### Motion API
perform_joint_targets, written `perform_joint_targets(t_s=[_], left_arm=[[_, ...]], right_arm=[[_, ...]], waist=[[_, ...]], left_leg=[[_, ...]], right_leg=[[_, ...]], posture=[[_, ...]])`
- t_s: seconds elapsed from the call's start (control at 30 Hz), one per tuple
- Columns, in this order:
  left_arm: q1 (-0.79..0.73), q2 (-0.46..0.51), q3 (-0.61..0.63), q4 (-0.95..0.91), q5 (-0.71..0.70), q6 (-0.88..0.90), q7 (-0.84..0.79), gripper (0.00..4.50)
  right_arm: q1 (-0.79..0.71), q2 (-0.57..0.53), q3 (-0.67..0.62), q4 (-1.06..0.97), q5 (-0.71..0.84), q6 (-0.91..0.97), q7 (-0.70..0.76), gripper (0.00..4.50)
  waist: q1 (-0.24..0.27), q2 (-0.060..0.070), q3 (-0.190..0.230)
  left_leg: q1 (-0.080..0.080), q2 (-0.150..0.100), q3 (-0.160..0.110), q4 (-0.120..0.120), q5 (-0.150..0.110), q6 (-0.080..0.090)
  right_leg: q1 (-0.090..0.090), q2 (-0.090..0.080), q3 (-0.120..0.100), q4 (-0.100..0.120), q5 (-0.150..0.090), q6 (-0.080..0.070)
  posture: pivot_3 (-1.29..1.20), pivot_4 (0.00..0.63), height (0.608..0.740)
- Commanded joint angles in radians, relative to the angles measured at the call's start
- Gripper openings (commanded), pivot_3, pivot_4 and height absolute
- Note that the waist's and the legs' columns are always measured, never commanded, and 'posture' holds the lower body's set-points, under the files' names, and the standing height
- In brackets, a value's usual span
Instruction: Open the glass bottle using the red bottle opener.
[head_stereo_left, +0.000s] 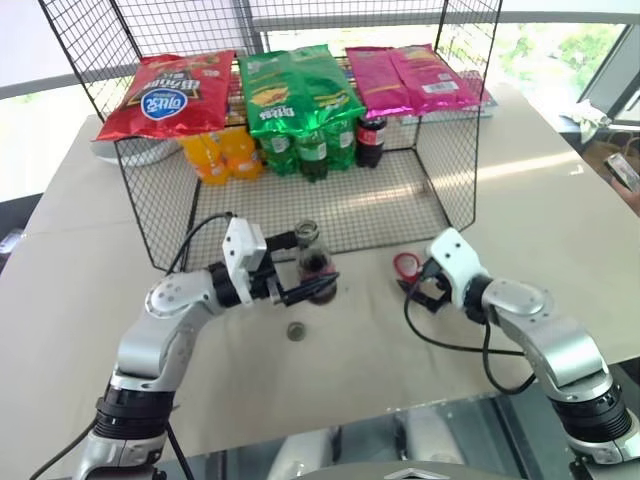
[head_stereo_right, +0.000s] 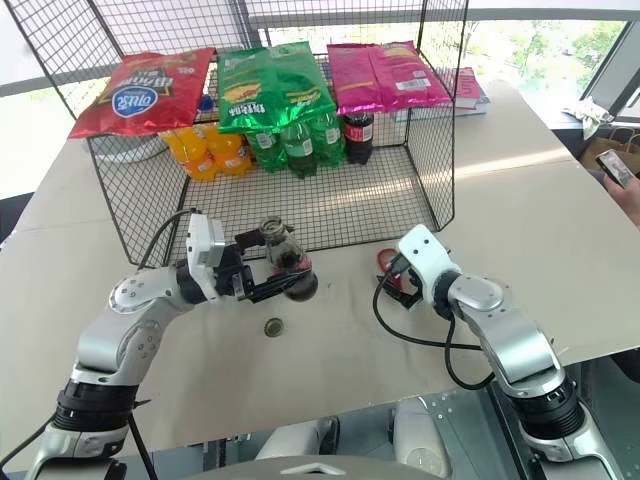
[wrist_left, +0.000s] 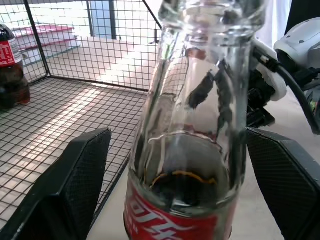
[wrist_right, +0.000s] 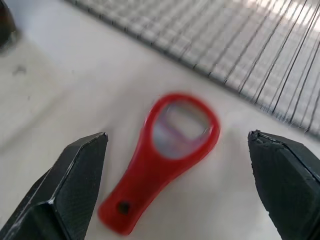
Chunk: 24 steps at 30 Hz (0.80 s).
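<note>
My left gripper (head_stereo_left: 305, 285) stands with jaws spread either side of the uncapped glass bottle (head_stereo_left: 314, 262) on the worktop (head_stereo_left: 80, 290); rightward, my right gripper (wrist_right: 177, 187) hangs with jaws spread above the red bottle opener (wrist_right: 162, 152), lying flat, ring head toward the wire basket (head_stereo_left: 420, 190).

Glass bottle (head_stereo_right: 287, 262) stood at centre-left of frame on the beige table (head_stereo_right: 520, 200), mouth uncapped, dark liquid low in the body. Left gripper (head_stereo_right: 290, 283) reached in from the left, a finger either side of the bottle's lower body; contact could not be judged. Small round metal cap (head_stereo_right: 272, 327) lay just below the bottle. Red bottle opener (head_stereo_right: 387, 262) lay flat right of centre, partly hidden behind the right gripper (head_stereo_right: 400, 288). Wire basket (head_stereo_right: 440, 130) filled the upper frame, holding orange, green and dark soda bottles under snack bags.
</note>
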Motion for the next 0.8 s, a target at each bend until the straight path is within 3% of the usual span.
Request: perform_joint_targets(t_s=[0.03,0.23,0.4,0.57,0.8], left_arm=[[0.027,0.027,0.056,-0.068,-0.027,-0.002,0.000,4.43],[0.204,0.095,0.193,-0.133,-0.048,0.004,-0.004,4.43],[0.409,0.082,0.353,-0.146,-0.079,0.045,0.069,4.43],[0.453,-0.009,0.461,-0.132,-0.114,0.081,0.229,4.43],[0.482,-0.019,0.487,-0.165,-0.122,0.099,0.273,4.43]], right_arm=[[-0.036,-0.036,-0.017,-0.076,-0.010,-0.039,0.013,4.50],[0.043,-0.100,-0.128,-0.148,0.086,-0.078,0.099,4.50],[0.296,-0.172,-0.300,-0.149,0.185,-0.306,0.259,4.50],[0.528,-0.157,-0.374,-0.066,0.146,-0.573,0.297,4.50],[0.598,-0.128,-0.383,0.036,0.115,-0.722,0.279,4.50]], waist=[[0.000,0.000,0.000],[0.001,0.000,0.000],[0.023,-0.001,0.002],[0.039,-0.001,0.003],[0.042,-0.002,0.004]], left_leg=[[0.000,0.000,0.000,0.000,0.000,0.000],[0.000,0.001,0.000,-0.002,0.000,0.000],[-0.001,0.001,0.000,-0.003,-0.001,0.001],[0.007,0.001,-0.002,-0.001,-0.001,0.001],[0.015,0.001,-0.001,-0.002,-0.001,0.001]], right_leg=[[0.000,0.000,0.000,0.000,0.000,0.000],[0.000,0.000,0.000,-0.002,0.000,0.000],[0.000,0.000,-0.001,-0.004,0.000,0.000],[0.010,0.000,0.000,-0.003,0.000,0.000],[0.017,0.000,0.001,-0.003,0.000,0.000]], posture=[[0.00,0.150,0.740],[0.00,0.150,0.740],[0.00,0.150,0.740],[0.00,0.150,0.740],[0.00,0.150,0.740]])
